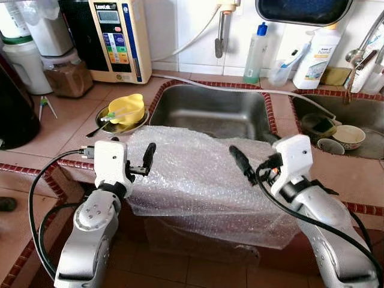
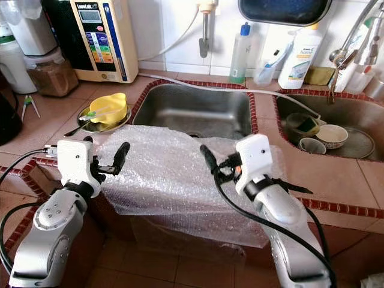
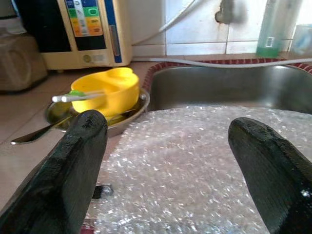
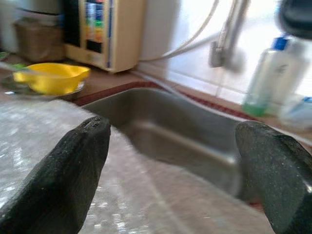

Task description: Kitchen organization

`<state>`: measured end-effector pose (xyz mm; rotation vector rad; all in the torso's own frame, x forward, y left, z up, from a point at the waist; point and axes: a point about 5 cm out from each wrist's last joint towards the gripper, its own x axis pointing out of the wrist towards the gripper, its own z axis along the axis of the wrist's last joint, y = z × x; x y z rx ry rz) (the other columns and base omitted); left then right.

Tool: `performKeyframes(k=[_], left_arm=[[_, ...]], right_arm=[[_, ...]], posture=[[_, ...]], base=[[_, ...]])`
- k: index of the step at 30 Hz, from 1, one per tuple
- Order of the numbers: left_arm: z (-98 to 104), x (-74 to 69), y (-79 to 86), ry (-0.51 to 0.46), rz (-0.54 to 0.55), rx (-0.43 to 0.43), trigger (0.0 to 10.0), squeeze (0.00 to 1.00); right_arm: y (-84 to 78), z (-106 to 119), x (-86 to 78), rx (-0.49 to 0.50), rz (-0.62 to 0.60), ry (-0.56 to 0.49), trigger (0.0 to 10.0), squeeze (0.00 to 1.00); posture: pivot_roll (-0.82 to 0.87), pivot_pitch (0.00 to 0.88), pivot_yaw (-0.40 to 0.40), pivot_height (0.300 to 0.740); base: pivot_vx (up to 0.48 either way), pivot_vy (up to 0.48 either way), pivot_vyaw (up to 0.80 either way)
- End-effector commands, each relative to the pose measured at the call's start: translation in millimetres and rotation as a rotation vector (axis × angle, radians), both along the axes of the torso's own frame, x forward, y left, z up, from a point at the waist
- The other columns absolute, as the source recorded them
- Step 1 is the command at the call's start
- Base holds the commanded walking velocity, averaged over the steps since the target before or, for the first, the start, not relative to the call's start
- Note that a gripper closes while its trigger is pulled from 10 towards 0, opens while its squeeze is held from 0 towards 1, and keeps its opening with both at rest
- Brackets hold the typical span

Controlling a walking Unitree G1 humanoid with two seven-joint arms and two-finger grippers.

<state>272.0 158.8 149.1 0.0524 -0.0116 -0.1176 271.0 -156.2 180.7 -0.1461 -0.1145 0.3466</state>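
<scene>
Seen from above: a tiled kitchen counter (image 1: 66, 129) with two steel sinks, the near left sink (image 1: 216, 108) partly covered by a large sheet of bubble wrap (image 1: 192, 174). Draped over the counter's front edge and hanging toward the floor, wrinkled, translucent, glinting in the light. Judged barely begun: nothing gripped, nothing yet put away, the sheet apparently the first thing to clear.

Poised over the sheet's left edge, the left gripper (image 1: 143, 161), its black fingers (image 3: 73, 161) spread wide and empty. Held over the sheet's right part, the right gripper (image 1: 240, 163), likewise spread wide, pinching nothing, aimed toward the sink.

Left of the sink, on the counter: a yellow bowl (image 1: 127, 108) resting in a shallow metal dish (image 1: 139, 124), a white-handled utensil (image 3: 80, 96) laid across the bowl, a spoon (image 3: 39, 134) jutting from beneath. Behind them, against the wall, a cream water purifier (image 1: 117, 39) with a coloured panel.

Still waiting in the right sink (image 1: 360, 117): a small ceramic bowl (image 1: 349, 136), a cup (image 1: 328, 146) and a dark dish with a sponge (image 1: 320, 125). Along the back ledge, a clear bottle with a blue cap (image 1: 255, 54) and a white detergent bottle (image 1: 317, 57).
</scene>
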Motion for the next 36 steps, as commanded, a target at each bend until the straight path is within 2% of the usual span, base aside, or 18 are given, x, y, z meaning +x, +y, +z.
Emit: performKeyframes(k=[1,5,10,20,22,36], left_arm=[[2.3,2.0,4.3,-0.014,0.019,0.015,10.0,0.0],[0.1,0.6,4.1,-0.007,0.014,0.003,10.0,0.0],[0.8,1.5,0.0,-0.021,0.015,-0.008,10.0,0.0],[1.0,4.2,-1.8,-0.024,0.017,-0.038,10.0,0.0],[2.6,5.3,-3.9,-0.028,-0.005,-0.064,10.0,0.0],[10.4,10.4,-2.9,-0.061,0.005,-0.078,10.0,0.0]], right_arm=[[-4.9,4.8,0.0,-0.005,-0.026,-0.028,10.0,0.0],[-4.4,5.4,-1.1,0.008,-0.03,-0.037,10.0,0.0],[9.1,11.2,-0.1,0.012,0.003,-0.078,10.0,0.0],[17.8,15.8,6.1,0.021,0.02,-0.11,10.0,0.0],[21.5,18.2,7.6,0.017,0.033,-0.125,10.0,0.0],[34.7,24.0,5.5,0.008,0.123,-0.169,10.0,0.0]], posture=[[-0.07,0.0,0.027,0.74],[-0.08,0.0,0.02,0.74],[-0.08,0.0,0.007,0.74],[-0.08,0.0,0.006,0.74],[-0.08,0.0,0.007,0.74],[-0.09,0.0,0.003,0.74]], base=[[0.0,0.0,0.0],[0.0,0.0,0.0],[0.0,0.0,0.0],[0.0,0.0,0.0],[0.0,0.0,0.0],[0.0,0.0,0.0]])
